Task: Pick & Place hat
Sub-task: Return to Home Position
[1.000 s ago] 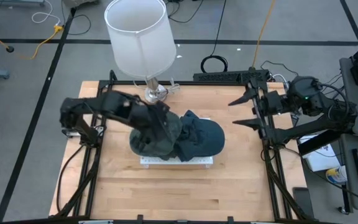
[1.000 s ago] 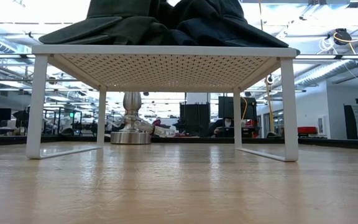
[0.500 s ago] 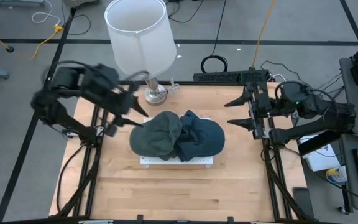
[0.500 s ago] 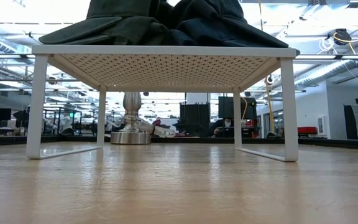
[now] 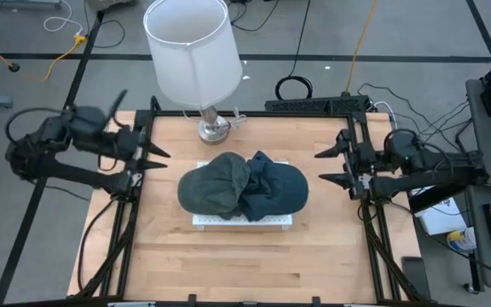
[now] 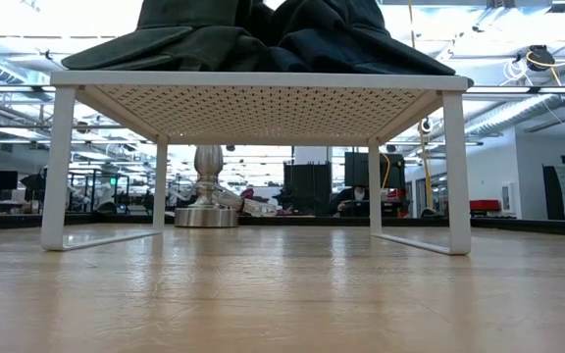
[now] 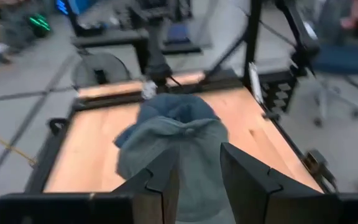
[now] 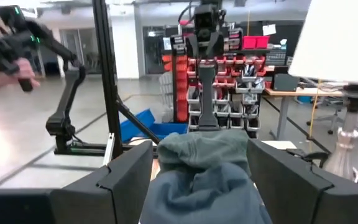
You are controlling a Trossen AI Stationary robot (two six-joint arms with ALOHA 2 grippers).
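Two hats lie side by side on a white perforated rack (image 5: 241, 221). The grey-green hat (image 5: 215, 184) is toward the left and the dark blue hat (image 5: 278, 188) toward the right, their edges overlapping in the middle. In the low view both rest on the rack's top (image 6: 258, 90). My left gripper (image 5: 153, 164) is at the table's left edge, open, its fingers pointing at the grey-green hat (image 7: 179, 134) from a distance. My right gripper (image 5: 320, 167) is at the right edge, open, facing the dark blue hat (image 8: 204, 171). Neither gripper holds anything.
A lamp with a white shade (image 5: 191, 49) and a metal base (image 5: 213, 130) stands at the table's far edge, just behind the rack. Bare wooden tabletop (image 5: 245, 264) stretches in front of the rack. Black frame posts (image 5: 366, 213) run along both side edges.
My left gripper has drawn back from above the grey-green hat toward the table's left edge, turning as it went, and is clear of the hat. The hats have stayed in place on the rack. My right gripper has sunk a little at the right edge.
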